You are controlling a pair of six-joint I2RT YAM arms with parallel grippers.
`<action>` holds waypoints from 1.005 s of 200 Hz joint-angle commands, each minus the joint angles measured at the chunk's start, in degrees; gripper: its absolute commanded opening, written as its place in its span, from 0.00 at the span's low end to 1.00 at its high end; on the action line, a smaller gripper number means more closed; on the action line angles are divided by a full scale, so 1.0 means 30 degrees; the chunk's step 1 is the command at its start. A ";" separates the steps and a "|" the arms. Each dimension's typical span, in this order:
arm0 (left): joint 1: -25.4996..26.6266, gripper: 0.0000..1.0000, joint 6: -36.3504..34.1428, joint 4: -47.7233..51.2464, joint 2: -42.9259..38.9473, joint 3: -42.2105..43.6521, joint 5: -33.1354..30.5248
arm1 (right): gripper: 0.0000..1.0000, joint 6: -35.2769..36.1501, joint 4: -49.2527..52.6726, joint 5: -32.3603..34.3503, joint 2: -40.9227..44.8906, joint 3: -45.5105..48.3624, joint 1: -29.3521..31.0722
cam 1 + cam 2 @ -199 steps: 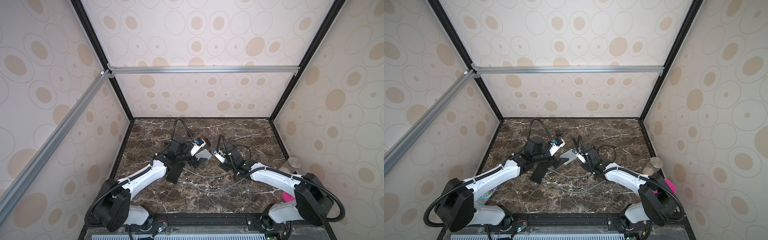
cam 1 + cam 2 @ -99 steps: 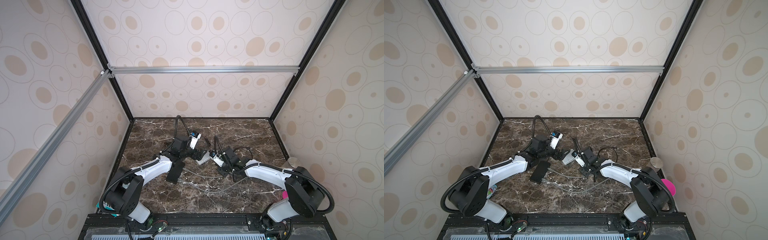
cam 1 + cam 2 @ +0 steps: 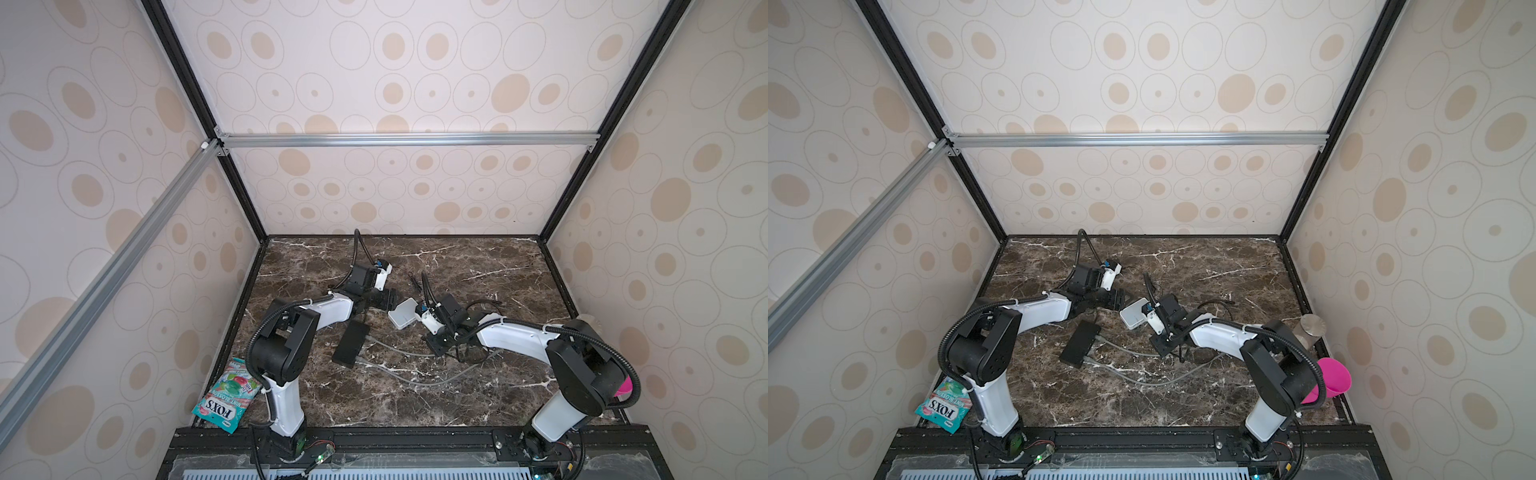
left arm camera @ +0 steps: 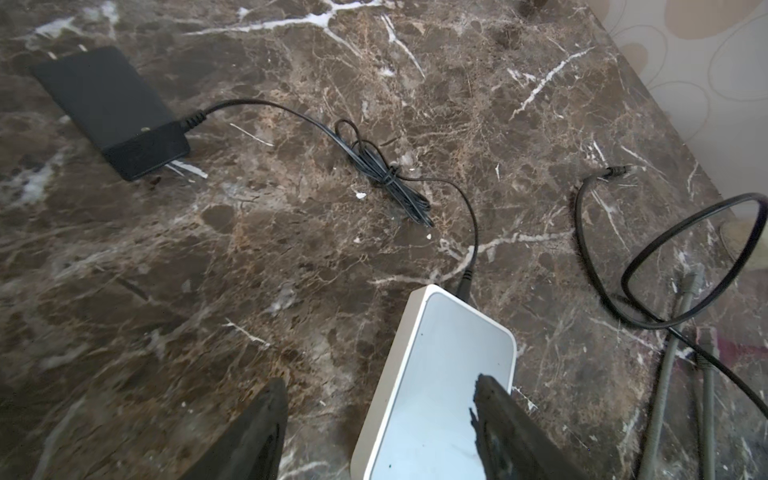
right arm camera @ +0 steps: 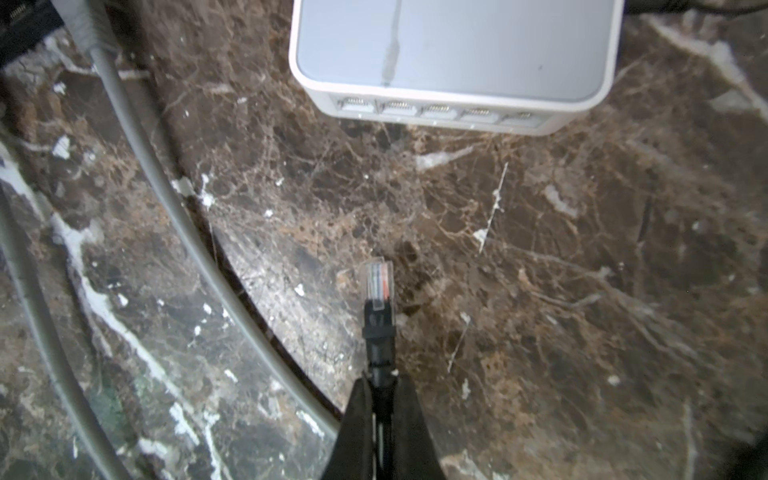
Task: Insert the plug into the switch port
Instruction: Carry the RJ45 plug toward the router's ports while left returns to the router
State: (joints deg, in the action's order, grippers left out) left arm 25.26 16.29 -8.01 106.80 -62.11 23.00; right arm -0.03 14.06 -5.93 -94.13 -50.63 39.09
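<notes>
Clamps RJ45 plug (image 5: 377, 286) by its black boot (image 5: 379, 328) in clenched right gripper (image 5: 380, 386), clear tip facing port row (image 5: 436, 111) of white switch (image 5: 453, 54), not touching. Holds left gripper (image 4: 380, 384) released, one finger (image 4: 507, 424) over switch top, other beside it over marble table (image 4: 291, 249). Places switch mid-table in both top views, 4 o'clock from left gripper.

- the switch (image 5: 453, 45) is cut by the edge of my right wrist view.
- in my left wrist view it runs out of the picture, and one of my left fingers (image 4: 507, 428) covers its corner.
- the plug (image 5: 377, 282) is too small to find in both top views.
- in a top view the pink cup (image 3: 624, 388) is mostly hidden behind my right arm (image 3: 573, 374).
</notes>
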 commanded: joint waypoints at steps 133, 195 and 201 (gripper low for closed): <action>0.0013 0.65 0.0591 0.0644 0.1691 -0.1047 0.1905 | 0.00 -0.0220 -1.0495 0.3384 -0.0232 0.3870 0.0974; 0.0020 0.65 0.0787 0.0912 0.2352 -0.1388 0.2522 | 0.00 -0.0672 -1.0650 0.3311 -0.0892 0.3646 0.0986; 0.0018 0.65 0.0780 0.0903 0.2340 -0.1386 0.2555 | 0.00 -0.0700 -1.0623 0.3300 -0.0960 0.3584 0.0968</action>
State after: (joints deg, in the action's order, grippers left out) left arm 25.23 17.98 -6.31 113.21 -64.10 29.17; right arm -1.02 -16.78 3.49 -95.79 -38.94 41.78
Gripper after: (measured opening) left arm 0.649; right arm 0.083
